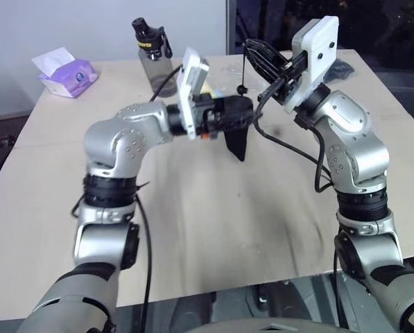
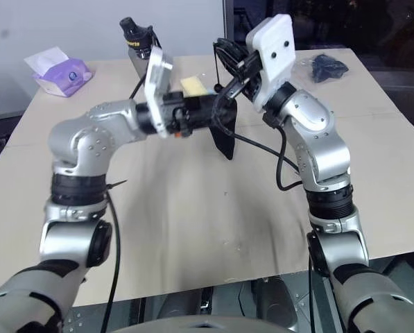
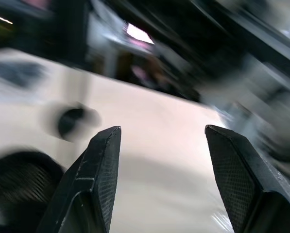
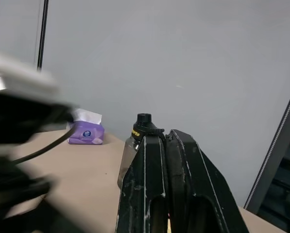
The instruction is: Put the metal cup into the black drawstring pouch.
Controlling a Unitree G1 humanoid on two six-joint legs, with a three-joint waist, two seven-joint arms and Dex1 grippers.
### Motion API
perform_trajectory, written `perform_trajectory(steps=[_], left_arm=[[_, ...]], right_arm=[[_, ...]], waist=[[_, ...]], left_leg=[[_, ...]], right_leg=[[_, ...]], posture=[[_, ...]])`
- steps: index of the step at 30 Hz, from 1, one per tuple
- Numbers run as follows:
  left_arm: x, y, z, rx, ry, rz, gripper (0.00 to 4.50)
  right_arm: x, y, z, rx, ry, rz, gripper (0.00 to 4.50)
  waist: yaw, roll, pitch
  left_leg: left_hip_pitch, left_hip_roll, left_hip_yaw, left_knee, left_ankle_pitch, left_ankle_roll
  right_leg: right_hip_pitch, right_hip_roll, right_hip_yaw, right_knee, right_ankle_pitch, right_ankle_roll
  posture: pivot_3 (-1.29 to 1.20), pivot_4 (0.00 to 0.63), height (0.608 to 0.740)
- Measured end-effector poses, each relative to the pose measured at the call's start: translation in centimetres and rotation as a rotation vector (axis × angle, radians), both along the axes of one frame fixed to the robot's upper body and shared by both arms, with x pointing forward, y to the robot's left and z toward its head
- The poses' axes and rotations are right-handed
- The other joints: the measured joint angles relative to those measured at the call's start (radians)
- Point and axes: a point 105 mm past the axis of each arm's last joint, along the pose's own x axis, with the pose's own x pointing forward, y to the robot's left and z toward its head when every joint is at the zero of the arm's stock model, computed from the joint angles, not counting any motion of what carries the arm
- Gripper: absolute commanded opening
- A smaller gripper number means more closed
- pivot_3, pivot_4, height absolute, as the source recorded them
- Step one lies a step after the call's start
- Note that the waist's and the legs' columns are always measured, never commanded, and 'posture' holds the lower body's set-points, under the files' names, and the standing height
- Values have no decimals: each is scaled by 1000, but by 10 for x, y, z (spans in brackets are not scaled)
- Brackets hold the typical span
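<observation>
The black drawstring pouch (image 1: 238,144) hangs in the air over the middle of the table, between my two grippers. Its thin cord (image 1: 243,69), ending in a small bead, drops from the tips of my right gripper (image 1: 251,48), which is raised and shut. My left gripper (image 3: 162,128) points to the right at the pouch's upper part (image 2: 224,114). Its fingers (image 3: 103,160) stand open with nothing between them, and black fabric lies blurred beside one of them. I cannot tell whether they touch the pouch. The metal cup is hidden.
A grey bottle with a black cap (image 1: 151,55) stands at the table's far edge. A purple tissue box (image 1: 68,73) is at the far left. A black item in a clear bag (image 2: 328,66) lies far right. A yellow pad (image 2: 193,84) lies behind my left wrist.
</observation>
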Motion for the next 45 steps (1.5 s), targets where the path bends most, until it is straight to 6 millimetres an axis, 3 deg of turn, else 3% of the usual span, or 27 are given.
perform_trajectory(steps=[5, 10, 12, 17, 25, 29, 32, 36, 39, 42, 43, 45], left_arm=[[8, 14, 7, 1, -97, 61, 2804], [43, 26, 30, -58, -198, 268, 2804], [47, 26, 34, -54, -232, 287, 2804], [57, 15, 19, -35, -209, 287, 2804], [58, 2, 25, -75, -212, 238, 2804], [57, 2, 23, -76, -206, 219, 954], [55, 2, 18, -62, -207, 202, 332], [57, 5, 4, -3, -212, 216, 235], [60, 5, 1, 29, -235, 234, 235], [68, 5, -9, 106, -275, 285, 235], [69, 4, -5, 96, -308, 295, 235], [74, 5, 6, 113, -382, 338, 235]], right_arm=[[2, 0, -2, 4, 9, -5, 0], [1, 1, -2, 3, 10, 2, 0], [1, 2, -2, 5, 10, 5, 0], [0, 6, -3, 7, 14, 18, 0], [-2, 8, -1, 13, 9, 25, 0], [-4, 9, 0, 12, 1, 28, 0], [-4, 9, 0, 12, 1, 28, 0], [-2, 9, 0, 23, 2, 21, 0], [3, 8, 14, 98, -46, -23, 0], [2, -24, 74, 350, -230, -149, 0], [1, -33, 85, 395, -266, -182, 0], [4, -44, 87, 469, -277, -223, 0]], waist=[[6, 0, 0], [7, 0, 0], [6, 0, 0], [4, 0, 0], [4, 0, 0], [3, 0, 0], [3, 0, 0], [3, 0, 0], [3, 0, 0], [5, 1, 0], [7, 0, 0], [8, -1, -1]], left_leg=[[0, 0, 0, 1, 0, 0], [-1, 0, 0, 1, 0, 0], [-1, -1, 0, 0, 0, 0], [-1, 0, 0, 0, 0, 0], [-1, 0, 0, 0, 0, 0], [-1, 0, 0, 0, 0, 0], [-1, 0, 0, 0, 0, 0], [-1, 0, 0, 0, 0, 0], [-1, 0, 0, 0, 0, 0], [-1, 0, 0, 0, 0, 0], [-1, 0, -1, -1, 0, 0], [-1, -1, -1, -1, 0, 0]], right_leg=[[1, 0, 0, -1, 0, 0], [1, 0, 0, -2, 0, 0], [1, 0, 0, -2, 0, 0], [0, 0, -1, -2, 0, 0], [0, 0, -1, -2, 0, 0], [0, 0, -1, -2, 0, 0], [0, 0, -1, -2, 0, 0], [0, 0, -1, -2, 0, 0], [0, 0, 0, -2, 0, 0], [0, 0, -1, -2, 0, 0], [0, 0, -2, -2, 0, 0], [1, -1, -2, -3, 0, 0]], posture=[[0, 150, 740], [0, 150, 740], [0, 150, 740], [0, 150, 740], [0, 150, 740], [0, 150, 740], [0, 150, 740], [0, 150, 740], [0, 150, 740], [0, 150, 740], [0, 150, 740], [0, 150, 740]])
